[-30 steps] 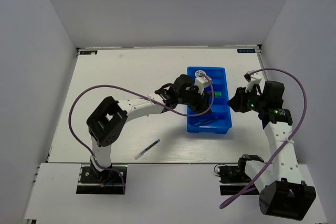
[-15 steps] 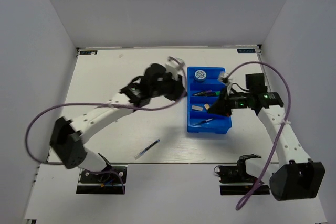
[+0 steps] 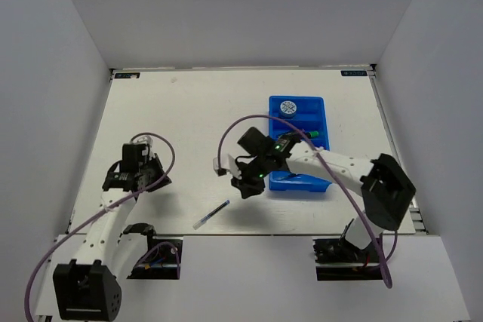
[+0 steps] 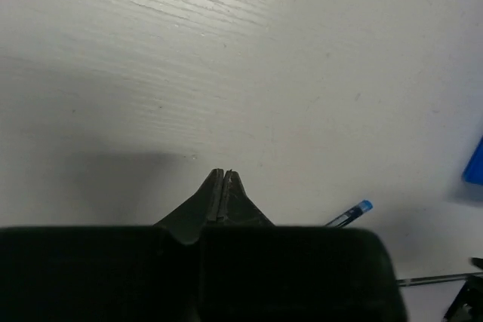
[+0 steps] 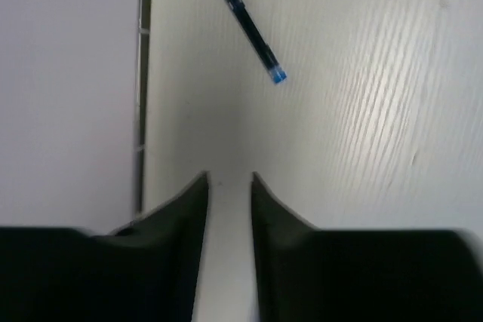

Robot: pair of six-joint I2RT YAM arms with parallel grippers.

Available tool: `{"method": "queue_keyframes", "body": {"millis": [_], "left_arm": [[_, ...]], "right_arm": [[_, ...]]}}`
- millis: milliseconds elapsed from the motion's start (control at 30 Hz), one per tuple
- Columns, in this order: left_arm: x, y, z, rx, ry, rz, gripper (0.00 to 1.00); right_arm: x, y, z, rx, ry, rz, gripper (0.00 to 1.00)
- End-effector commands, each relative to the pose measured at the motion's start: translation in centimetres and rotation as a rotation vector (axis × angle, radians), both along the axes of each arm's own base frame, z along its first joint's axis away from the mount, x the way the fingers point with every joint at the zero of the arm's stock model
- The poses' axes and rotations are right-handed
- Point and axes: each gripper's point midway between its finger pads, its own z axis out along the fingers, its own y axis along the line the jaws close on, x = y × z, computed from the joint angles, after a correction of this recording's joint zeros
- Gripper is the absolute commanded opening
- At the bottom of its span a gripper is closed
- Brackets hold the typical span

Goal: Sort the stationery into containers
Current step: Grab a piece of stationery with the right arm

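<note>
White arm links (image 3: pixel 347 165), black joint housings (image 3: pixel 386 190), purple cables (image 3: pixel 249 118) looping off both arms; black tapered jaws.

Left arm (image 3: pixel 112 210) stands folded, well left of the tray (image 3: pixel 322 113); left gripper (image 4: pixel 225 175) has fingers pressed together, empty, above the counter (image 3: pixel 189 111). Right arm (image 3: pixel 339 164) reaches across just left of the tray; right gripper (image 5: pixel 229 179) has fingers parted, holding nothing.
</note>
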Motion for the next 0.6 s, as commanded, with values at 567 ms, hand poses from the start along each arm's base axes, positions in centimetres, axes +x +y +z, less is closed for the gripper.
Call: {"method": "queue_keyframes", "body": {"millis": [567], "left_arm": [[0.9,2.3,4.1,-0.032,-0.204,0.122,0.33]], "right_arm": [[-0.5,8.5,-6.3,0.007,-0.304,0.513,0.42]]}}
